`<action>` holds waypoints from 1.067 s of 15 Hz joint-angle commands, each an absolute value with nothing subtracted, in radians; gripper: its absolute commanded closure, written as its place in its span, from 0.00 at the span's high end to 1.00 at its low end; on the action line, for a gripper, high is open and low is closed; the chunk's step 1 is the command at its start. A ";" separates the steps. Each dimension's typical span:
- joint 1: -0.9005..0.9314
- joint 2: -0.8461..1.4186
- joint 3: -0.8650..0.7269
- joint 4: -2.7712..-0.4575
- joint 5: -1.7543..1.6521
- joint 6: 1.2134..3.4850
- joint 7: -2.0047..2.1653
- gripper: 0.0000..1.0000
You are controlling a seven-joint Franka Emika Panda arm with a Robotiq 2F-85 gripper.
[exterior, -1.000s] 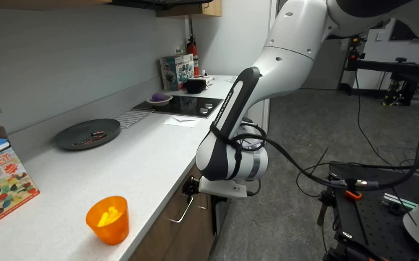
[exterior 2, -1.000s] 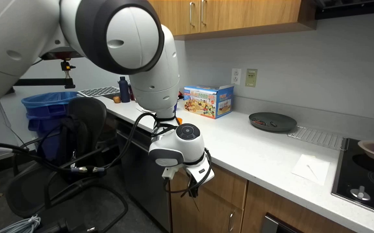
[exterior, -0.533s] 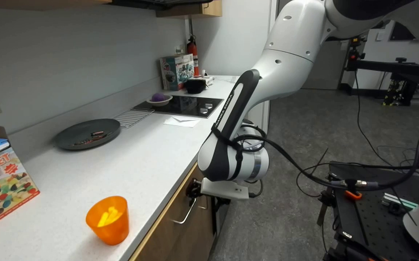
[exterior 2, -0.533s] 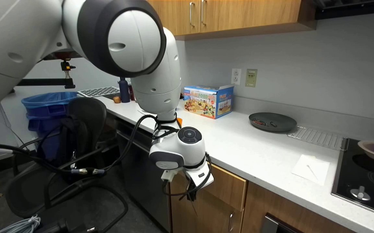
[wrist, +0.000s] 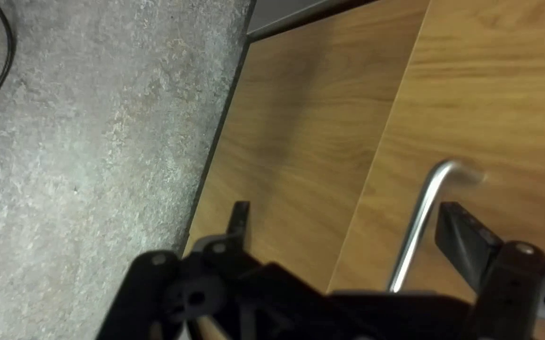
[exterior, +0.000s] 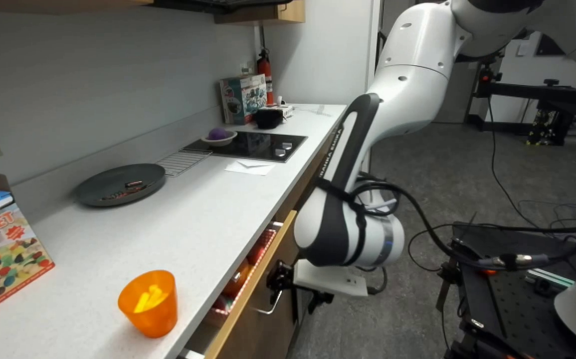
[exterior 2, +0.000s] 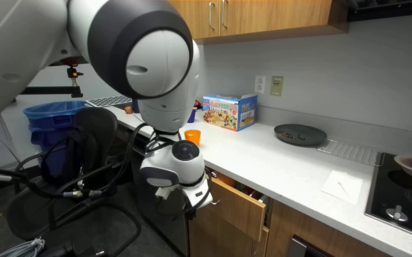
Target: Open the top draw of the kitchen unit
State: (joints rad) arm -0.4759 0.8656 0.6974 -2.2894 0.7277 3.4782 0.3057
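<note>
Hauled the drawer (exterior 2: pixel 239 210) further out of the unit (exterior 2: pixel 284 167), baring its contents (exterior: pixel 239 276)! Straddled the handle (wrist: pixel 417 226) with fingers (wrist: pixel 468 242) held wide apart, probably tucking one behind to hook and pull rather than pinch.

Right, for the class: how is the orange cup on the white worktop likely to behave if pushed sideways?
The orange cup may tip fairly easily, since it narrows toward its base. Its thin rim suggests it's probably light for its size. The yellow pieces inside look loose, so they might shift or spill if it falls.
</note>
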 commanded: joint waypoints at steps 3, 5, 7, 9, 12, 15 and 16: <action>-0.453 0.873 0.824 -2.539 0.477 3.887 0.554 1.00; -0.320 0.844 0.775 -2.610 0.506 4.024 0.648 1.00; -0.178 0.852 0.747 -2.670 0.549 4.154 0.729 1.00; -0.037 0.861 0.745 -2.715 0.597 4.229 0.820 1.00; 0.038 0.832 0.699 -2.715 0.579 4.156 0.885 1.00; 0.069 0.817 0.659 -2.709 0.572 4.147 0.910 1.00; 0.061 0.813 0.652 -2.708 0.567 4.143 0.911 1.00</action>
